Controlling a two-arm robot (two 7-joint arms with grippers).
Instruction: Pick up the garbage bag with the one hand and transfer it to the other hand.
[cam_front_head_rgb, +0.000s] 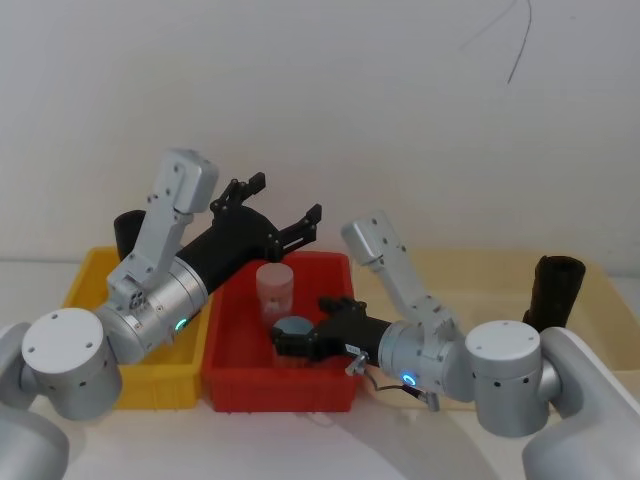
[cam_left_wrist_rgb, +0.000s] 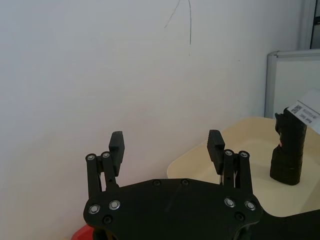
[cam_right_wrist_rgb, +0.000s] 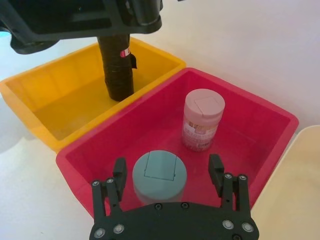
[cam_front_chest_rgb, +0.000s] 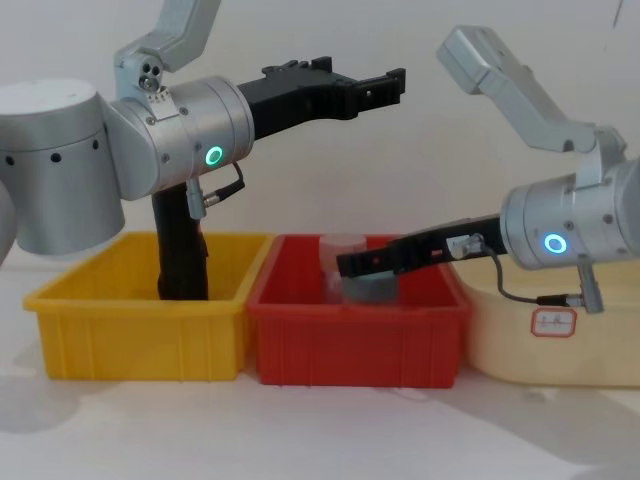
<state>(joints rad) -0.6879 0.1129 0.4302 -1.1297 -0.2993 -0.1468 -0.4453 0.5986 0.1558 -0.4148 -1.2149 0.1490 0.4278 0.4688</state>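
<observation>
A black garbage bag (cam_front_head_rgb: 125, 232) roll stands upright in the yellow bin (cam_front_head_rgb: 160, 385), seen too in the right wrist view (cam_right_wrist_rgb: 117, 70) and the chest view (cam_front_chest_rgb: 182, 250). A similar black roll (cam_front_head_rgb: 555, 290) stands on the beige tray (cam_front_head_rgb: 480, 275) at the right. My left gripper (cam_front_head_rgb: 287, 197) hangs open and empty in the air over the back of the red bin (cam_front_head_rgb: 330, 385), well above both rolls. At about the height of the red bin's rim, my right gripper (cam_right_wrist_rgb: 167, 167) is open, its fingers just above a blue-lidded jar (cam_right_wrist_rgb: 159, 172).
A clear jar with a pink lid (cam_right_wrist_rgb: 202, 117) stands in the red bin behind the blue-lidded one. The yellow, red and beige containers sit side by side. A white wall rises close behind them.
</observation>
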